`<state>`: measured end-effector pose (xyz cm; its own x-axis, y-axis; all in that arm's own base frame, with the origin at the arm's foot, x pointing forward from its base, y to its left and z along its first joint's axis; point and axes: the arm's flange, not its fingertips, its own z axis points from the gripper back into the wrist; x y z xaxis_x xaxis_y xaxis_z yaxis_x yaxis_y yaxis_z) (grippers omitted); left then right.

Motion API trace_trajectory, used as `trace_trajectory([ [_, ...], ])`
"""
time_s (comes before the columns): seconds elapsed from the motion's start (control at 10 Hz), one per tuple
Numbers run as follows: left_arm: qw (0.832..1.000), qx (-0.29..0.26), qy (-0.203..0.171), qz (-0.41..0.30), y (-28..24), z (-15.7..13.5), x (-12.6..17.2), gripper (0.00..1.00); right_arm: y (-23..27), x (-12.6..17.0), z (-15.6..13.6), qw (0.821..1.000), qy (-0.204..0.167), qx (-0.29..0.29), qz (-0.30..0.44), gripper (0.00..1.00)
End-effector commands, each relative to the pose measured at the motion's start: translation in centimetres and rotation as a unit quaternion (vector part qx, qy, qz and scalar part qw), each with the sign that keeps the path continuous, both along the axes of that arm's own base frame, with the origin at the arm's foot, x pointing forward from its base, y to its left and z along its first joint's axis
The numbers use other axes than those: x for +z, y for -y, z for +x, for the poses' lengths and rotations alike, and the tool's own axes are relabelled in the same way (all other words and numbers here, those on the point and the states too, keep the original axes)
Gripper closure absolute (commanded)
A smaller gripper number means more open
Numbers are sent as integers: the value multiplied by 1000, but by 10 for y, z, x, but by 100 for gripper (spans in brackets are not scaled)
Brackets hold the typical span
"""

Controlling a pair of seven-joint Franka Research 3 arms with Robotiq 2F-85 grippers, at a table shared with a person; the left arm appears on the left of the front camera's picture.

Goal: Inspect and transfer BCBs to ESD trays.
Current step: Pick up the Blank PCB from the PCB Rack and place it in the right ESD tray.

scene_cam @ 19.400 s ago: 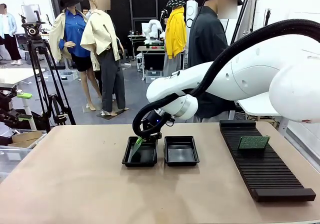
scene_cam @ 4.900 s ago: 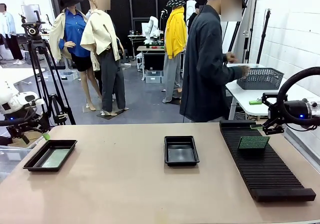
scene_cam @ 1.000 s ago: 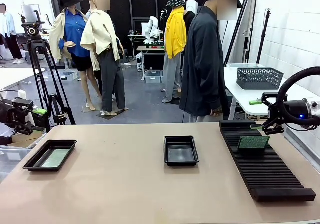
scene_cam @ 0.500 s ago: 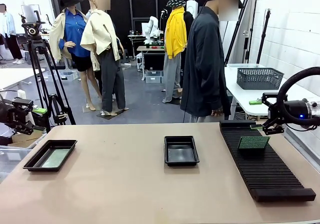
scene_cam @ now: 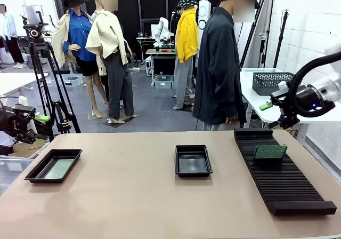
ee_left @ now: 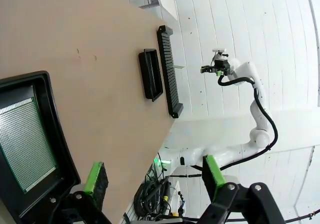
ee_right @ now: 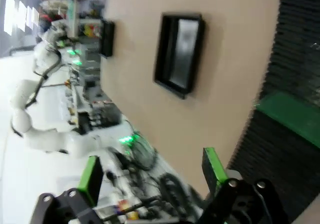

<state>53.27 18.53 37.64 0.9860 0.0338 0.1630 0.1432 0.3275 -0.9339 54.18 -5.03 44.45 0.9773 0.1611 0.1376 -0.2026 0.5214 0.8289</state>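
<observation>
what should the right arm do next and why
Probably lower the right gripper onto the BCB standing in the rack and grip it: the gripper is open and empty above the rack's far end, the middle tray is empty, and the left tray already holds a board.

No print, label, brand or number can be read on anything from where I stand.

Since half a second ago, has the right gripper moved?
Yes. The right gripper has risen and shifted slightly left in the front view, away from the far end of the black rack.
</observation>
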Motion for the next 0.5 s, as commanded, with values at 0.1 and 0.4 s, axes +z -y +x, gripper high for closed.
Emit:
trace_trajectory([
  [0.1,1000,5,3,-9,1,-2,1,0,-11,9,23,973,139,140,-123,0],
  [0.4,1000,5,3,-9,1,-2,1,0,-34,9,23,901,255,268,-227,0],
])
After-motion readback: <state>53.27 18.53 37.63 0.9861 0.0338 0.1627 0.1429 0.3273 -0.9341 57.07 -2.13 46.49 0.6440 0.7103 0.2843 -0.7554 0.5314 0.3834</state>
